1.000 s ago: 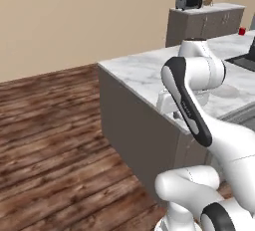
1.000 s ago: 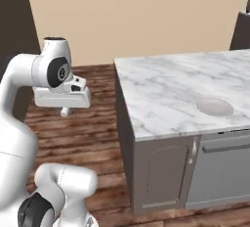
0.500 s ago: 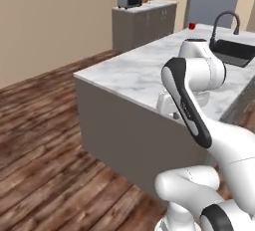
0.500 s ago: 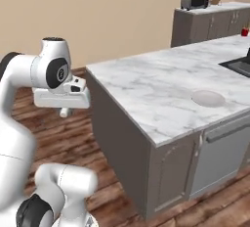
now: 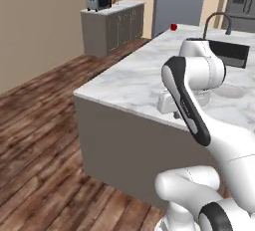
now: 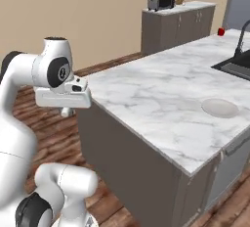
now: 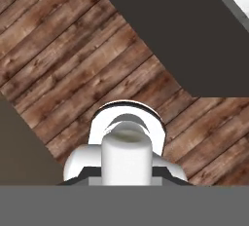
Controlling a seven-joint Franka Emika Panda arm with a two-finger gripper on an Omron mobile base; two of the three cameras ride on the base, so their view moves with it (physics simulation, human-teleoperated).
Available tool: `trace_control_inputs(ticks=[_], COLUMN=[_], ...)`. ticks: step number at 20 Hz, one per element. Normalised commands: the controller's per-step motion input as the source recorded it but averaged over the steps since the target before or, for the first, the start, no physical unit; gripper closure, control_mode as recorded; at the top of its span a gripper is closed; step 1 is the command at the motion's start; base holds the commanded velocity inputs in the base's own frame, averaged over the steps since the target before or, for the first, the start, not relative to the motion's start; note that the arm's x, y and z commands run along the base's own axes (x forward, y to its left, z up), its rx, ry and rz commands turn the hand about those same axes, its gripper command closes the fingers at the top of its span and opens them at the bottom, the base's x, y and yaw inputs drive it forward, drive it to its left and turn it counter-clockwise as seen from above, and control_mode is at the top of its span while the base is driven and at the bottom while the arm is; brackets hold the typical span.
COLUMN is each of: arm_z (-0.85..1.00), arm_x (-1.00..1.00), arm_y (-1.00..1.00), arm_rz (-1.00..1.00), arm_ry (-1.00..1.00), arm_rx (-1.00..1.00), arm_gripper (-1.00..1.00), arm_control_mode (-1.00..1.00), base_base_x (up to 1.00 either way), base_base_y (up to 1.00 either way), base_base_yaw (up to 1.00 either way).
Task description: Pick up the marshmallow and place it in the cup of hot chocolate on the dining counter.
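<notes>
From the right base camera, the pincer (image 6: 67, 111) hangs off the arm at the left, beyond the corner of the dining tabletop (image 6: 161, 94) and over the wooden floor (image 6: 124, 59); touching nothing but the marshmallow, its jaws closed on it. On the marble further right lies a round pale plate (image 6: 219, 107), beside the dark sink (image 6: 234, 67). At the far right end stands the small red cup of hot chocolate (image 6: 221, 32). The marshmallow can be made out between the jaws.
</notes>
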Motion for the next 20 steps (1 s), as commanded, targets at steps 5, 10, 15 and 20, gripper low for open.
trace_control_inputs(ticks=[5,10,15,20], arm_z=[0.00,0.00,0.00,0.00], arm_x=[0.00,0.00,0.00,0.00], arm_y=[0.00,0.00,0.00,0.00], arm_rz=[0.00,0.00,0.00,0.00], arm_ry=[0.00,0.00,0.00,0.00], arm_rx=[0.00,0.00,0.00,0.00], arm_gripper=[1.00,1.00,1.00,1.00], arm_control_mode=[1.00,1.00,1.00,1.00], base_base_x=[0.73,0.61,0.54,0.33], base_base_y=[1.00,1.00,1.00,1.00], base_base_yaw=[-0.35,-0.31,-0.29,-0.26])
